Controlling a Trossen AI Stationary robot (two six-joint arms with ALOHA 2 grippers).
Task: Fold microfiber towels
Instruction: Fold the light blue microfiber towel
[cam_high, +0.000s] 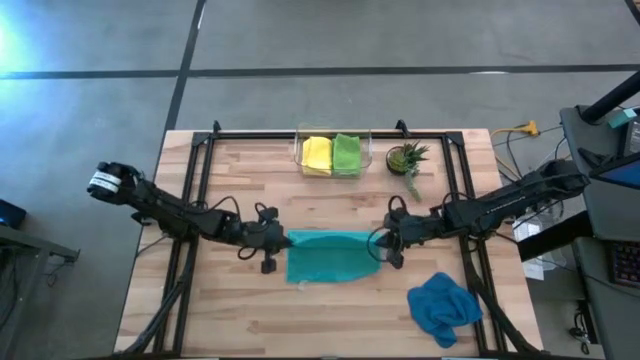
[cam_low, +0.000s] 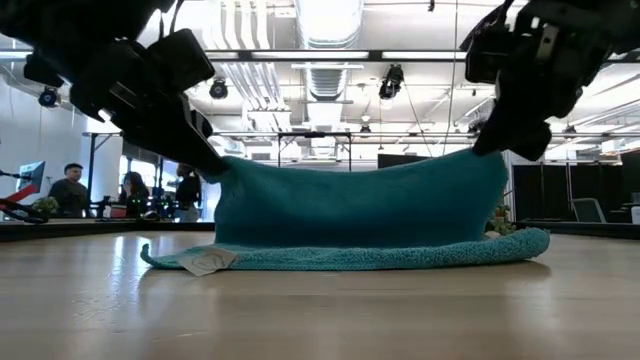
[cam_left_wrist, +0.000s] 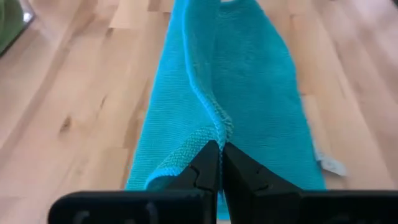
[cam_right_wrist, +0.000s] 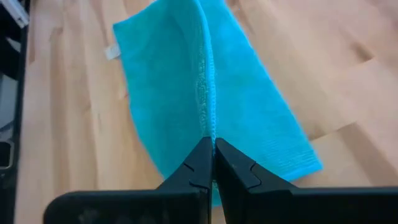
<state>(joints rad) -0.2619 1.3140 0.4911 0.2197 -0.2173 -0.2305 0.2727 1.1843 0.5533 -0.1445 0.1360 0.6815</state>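
Teal microfiber towel (cam_high: 330, 258) hangs taut at mid-table, its top edge pinched at the left end by the left gripper (cam_high: 283, 239) and at the right end by the right gripper (cam_high: 383, 246), lower half resting on the wood. Yellow towel (cam_high: 317, 154) and lime green towel (cam_high: 347, 153) sit in a clear bin (cam_high: 296, 148) at the far edge; the blue towel (cam_high: 442, 305) lies crumpled near right.

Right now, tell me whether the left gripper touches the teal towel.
Touching. The left wrist view shows the left gripper shut on the teal towel, its edge pinched between the fingertips.
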